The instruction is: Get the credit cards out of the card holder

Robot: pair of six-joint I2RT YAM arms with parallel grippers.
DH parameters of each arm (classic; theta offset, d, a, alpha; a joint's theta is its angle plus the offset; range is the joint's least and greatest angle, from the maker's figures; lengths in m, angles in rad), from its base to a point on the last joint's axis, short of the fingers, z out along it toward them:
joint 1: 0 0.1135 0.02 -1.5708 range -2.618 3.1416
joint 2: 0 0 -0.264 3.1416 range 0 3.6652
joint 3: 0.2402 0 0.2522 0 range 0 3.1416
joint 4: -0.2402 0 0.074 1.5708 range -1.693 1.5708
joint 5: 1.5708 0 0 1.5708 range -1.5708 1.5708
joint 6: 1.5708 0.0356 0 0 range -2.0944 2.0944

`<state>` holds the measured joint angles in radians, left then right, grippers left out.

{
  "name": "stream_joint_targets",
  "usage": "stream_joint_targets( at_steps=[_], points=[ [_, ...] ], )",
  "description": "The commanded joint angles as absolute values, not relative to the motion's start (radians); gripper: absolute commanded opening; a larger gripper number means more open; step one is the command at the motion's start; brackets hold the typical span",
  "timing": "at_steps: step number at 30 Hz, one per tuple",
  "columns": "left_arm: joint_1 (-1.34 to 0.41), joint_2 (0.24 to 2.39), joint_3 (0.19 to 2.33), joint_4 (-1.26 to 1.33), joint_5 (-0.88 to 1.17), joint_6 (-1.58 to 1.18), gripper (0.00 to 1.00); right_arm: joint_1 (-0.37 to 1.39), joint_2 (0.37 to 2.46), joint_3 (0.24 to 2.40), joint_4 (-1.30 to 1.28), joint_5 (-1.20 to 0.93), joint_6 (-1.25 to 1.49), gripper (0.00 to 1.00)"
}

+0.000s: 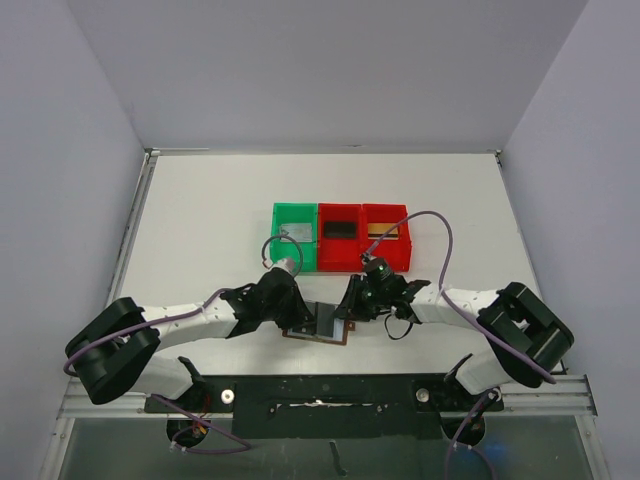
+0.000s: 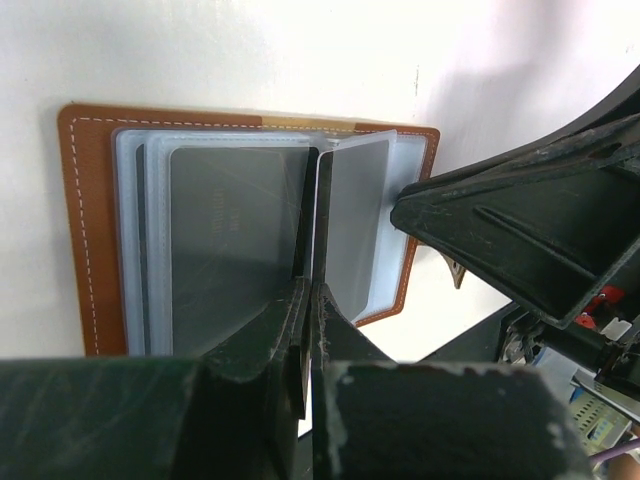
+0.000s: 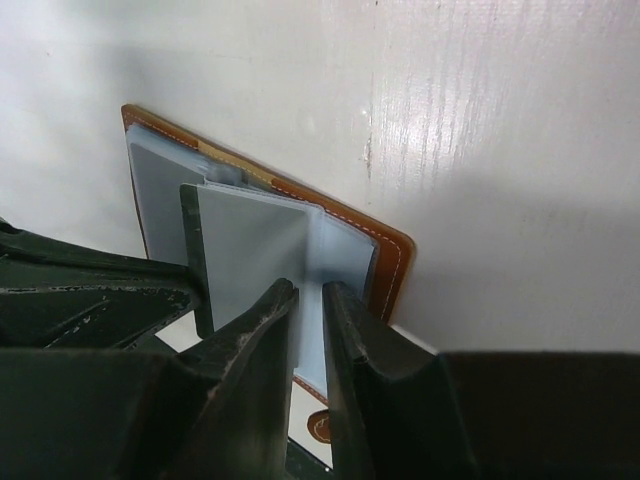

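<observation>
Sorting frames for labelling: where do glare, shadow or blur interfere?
Top external: even light, sharp, card holder small. Left wrist: sheen on pale sleeves; left gripper blurred up close. Right wrist: bright streak on the table, shadow below it; right gripper dark, soft.

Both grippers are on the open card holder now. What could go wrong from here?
1. The right gripper straddles an upright sleeve leaf of the card holder; closing may pinch only plastic and drag the card holder.
2. The left gripper, shut at the spine, sits very near the right one; they could collide.
</observation>
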<state>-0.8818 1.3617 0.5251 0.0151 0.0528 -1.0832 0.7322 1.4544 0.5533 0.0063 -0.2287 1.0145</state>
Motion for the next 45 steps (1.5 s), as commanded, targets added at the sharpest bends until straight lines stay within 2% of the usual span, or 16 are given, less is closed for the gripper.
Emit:
stream_joint_targets(
  at_steps=[1, 7, 13, 28, 45],
  points=[
    [-0.876, 1.334, 0.594, -0.037, 0.034, -1.04, 0.0, 0.728, 1.427, 0.537, -0.033, -0.174, 1.02, 0.2],
    [-0.877, 1.336, 0.603, -0.01, 0.066, -1.015, 0.0, 0.731, 1.366, 0.565, -0.013, -0.216, 0.979, 0.2],
    [-0.876, 1.365, 0.617, 0.016, 0.094, -1.012, 0.0, 0.757, 1.396, 0.63, 0.028, -0.259, 0.963, 0.19],
    [-0.875, 1.325, 0.601, -0.013, 0.064, -1.023, 0.0, 0.754, 1.501, 0.499, 0.027, -0.185, 1.057, 0.15],
    [-0.872, 1.276, 0.597, -0.089, 0.006, -1.017, 0.0, 0.752, 1.463, 0.536, -0.072, -0.123, 1.044, 0.13]
  ],
)
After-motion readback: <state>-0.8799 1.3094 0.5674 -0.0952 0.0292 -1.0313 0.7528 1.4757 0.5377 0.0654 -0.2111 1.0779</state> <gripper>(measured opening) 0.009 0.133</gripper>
